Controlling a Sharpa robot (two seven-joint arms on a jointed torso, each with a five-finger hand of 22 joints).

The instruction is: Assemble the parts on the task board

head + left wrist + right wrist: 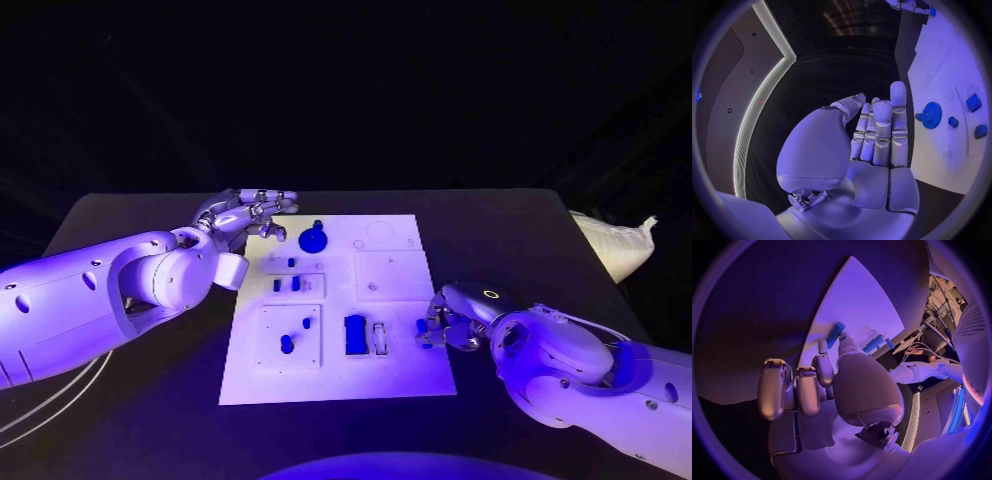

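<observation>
— What sits closest to the camera?
— The right hand (444,325), at the right edge of the white board (404,375). It pinches a small blue peg (835,334) between thumb and finger.
— And the left hand (248,213)?
— It hovers at the board's far left corner, fingers partly bent and close together, holding nothing, just beside a blue gear (313,239). Other blue pieces lie mid-board.

A flat black rectangular table (505,230) is set against deep darkness. A crumpled white bag (617,245) is seen beside its right edge. A thin pale light strip (757,107) is bent along a dark wall panel.
</observation>
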